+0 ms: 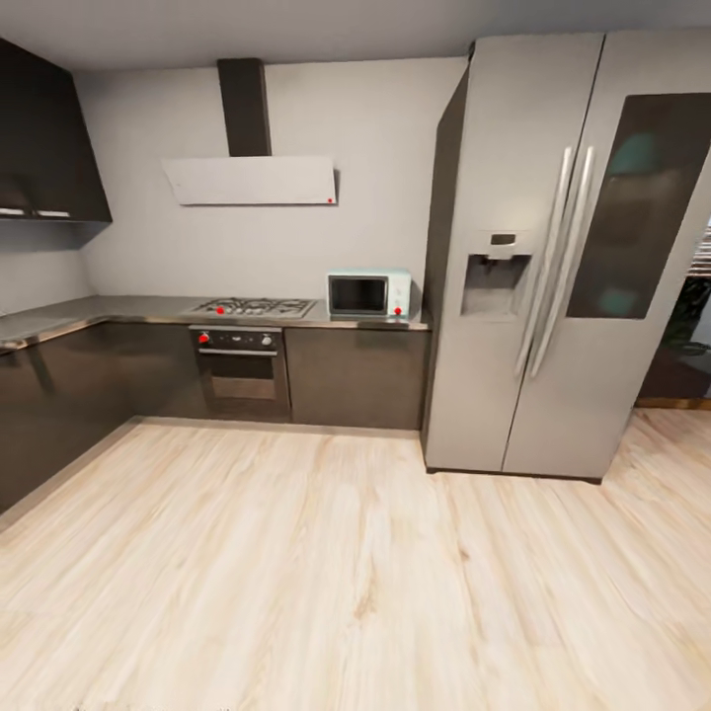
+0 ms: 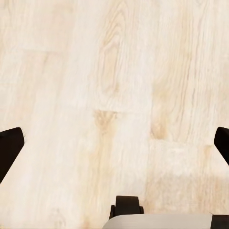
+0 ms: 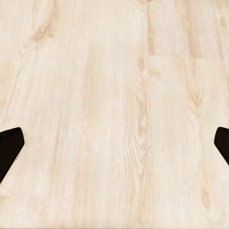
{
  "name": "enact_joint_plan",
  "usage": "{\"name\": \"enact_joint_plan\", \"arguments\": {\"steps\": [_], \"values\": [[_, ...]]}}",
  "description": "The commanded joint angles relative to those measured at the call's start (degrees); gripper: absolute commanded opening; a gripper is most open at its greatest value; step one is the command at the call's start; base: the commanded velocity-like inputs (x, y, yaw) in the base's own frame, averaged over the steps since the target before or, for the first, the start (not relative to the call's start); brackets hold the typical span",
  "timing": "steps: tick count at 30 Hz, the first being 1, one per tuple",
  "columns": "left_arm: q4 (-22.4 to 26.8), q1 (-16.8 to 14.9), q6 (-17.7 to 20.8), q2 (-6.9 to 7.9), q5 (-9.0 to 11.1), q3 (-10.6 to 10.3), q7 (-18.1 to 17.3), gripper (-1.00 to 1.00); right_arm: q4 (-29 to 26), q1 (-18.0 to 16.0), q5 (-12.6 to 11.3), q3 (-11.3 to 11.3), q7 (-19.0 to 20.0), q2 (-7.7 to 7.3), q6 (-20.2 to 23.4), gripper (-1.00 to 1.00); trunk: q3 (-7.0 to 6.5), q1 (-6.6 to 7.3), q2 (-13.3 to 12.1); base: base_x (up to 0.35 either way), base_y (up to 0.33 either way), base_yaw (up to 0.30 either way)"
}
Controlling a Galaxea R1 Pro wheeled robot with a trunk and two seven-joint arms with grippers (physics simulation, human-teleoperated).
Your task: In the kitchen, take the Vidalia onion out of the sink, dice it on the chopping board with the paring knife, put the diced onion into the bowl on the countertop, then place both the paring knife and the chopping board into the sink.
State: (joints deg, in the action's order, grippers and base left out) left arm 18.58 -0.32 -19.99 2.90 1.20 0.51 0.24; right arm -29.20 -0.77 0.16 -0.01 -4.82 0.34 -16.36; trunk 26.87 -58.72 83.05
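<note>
**Bare floor, long way from the sink**

Pale wood floor (image 1: 326,583) runs right across this kitchen, and both arms hang over it. The left gripper (image 2: 114,145) has its fingers spread wide, dark tips at either edge of its wrist view, nothing but planks between them. The right gripper (image 3: 114,148) is the same: jaws fully apart, holding nothing, floorboards underneath.

Further out, the countertop (image 1: 118,311) wraps an L along the back and left walls above dark cabinets. On it sit a gas hob (image 1: 253,307) and a small pale-green microwave (image 1: 368,294), with an oven (image 1: 242,370) below and a hood (image 1: 252,180) above. A tall steel fridge (image 1: 538,257) stands at the right.

From where I stand I can't pick out the sink, onion, board, knife or bowl; they are likely somewhere off this view, perhaps along the left run.

The risk I'd judge here is in the driving: turning toward the counter with arms low could clip a cabinet front or the fridge corner, or the robot could head for the wrong stretch of counter.
</note>
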Motion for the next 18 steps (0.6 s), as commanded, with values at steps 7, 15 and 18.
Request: {"name": "enact_joint_plan", "arguments": {"steps": [7,15,18], "values": [[0.0,0.0,-0.2,0.0,0.1,0.0,0.0,1.0,0.0,0.0,0.0,0.0,-0.2,0.01,-0.2,1.0,0.05,-0.01,0.0,0.094,0.0,0.261],[0.0,0.0,-0.1,0.0,0.1,0.0,0.0,1.0,0.0,0.0,0.0,0.0,-0.2,0.01,-0.2,1.0,0.05,-0.01,0.0,0.095,0.0,0.262],[0.0,0.0,-0.2,0.0,0.1,0.0,0.0,1.0,0.0,0.0,0.0,0.0,-0.2,0.01,-0.2,1.0,0.05,-0.01,0.0,0.097,0.0,0.261]]}}
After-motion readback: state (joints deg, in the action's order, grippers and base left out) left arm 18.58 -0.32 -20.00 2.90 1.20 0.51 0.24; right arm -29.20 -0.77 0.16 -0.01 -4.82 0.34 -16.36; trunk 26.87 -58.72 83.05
